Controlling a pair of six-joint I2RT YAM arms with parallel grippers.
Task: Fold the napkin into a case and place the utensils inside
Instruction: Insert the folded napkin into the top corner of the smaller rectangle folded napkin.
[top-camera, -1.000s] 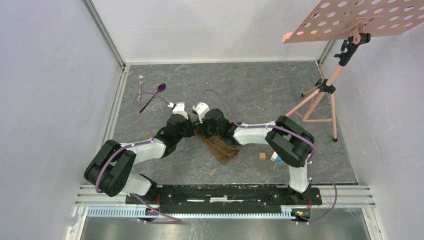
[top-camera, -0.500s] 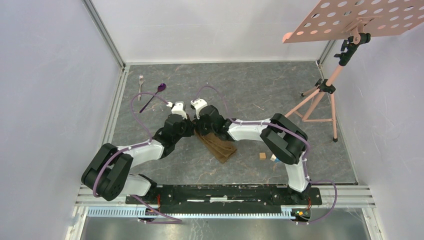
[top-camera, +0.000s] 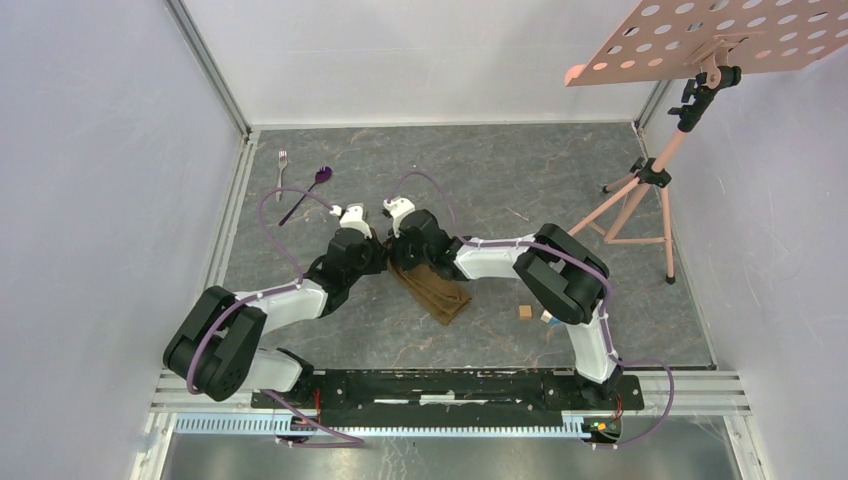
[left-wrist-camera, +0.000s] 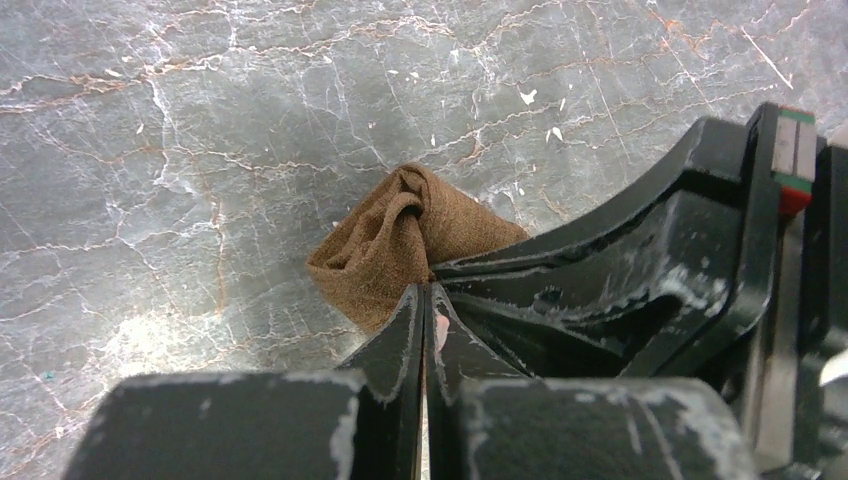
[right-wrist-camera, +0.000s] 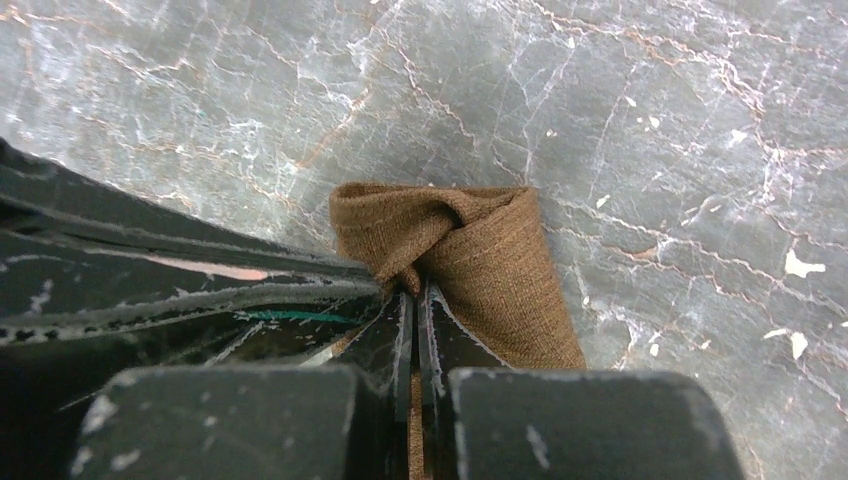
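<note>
The brown napkin (top-camera: 437, 291) lies on the marble table as a bunched strip running down-right from both grippers. My left gripper (top-camera: 383, 257) and my right gripper (top-camera: 393, 256) meet tip to tip at its upper end. In the left wrist view my left gripper (left-wrist-camera: 425, 290) is shut, pinching the napkin's corner (left-wrist-camera: 385, 250). In the right wrist view my right gripper (right-wrist-camera: 414, 288) is shut on the napkin (right-wrist-camera: 490, 265), cloth showing between its jaws. The silver fork (top-camera: 282, 161) and the purple spoon (top-camera: 310, 188) lie at the far left.
A small wooden block (top-camera: 524, 312) and a blue block (top-camera: 546, 317) lie by the right arm's elbow. A pink tripod stand (top-camera: 640, 190) with a perforated board stands at the far right. Metal rails edge the table on the left.
Both grippers, holding the napkin's upper end, have shifted slightly left and away from the bases. The right arm's elbow has moved left. The napkin strip has followed a little.
</note>
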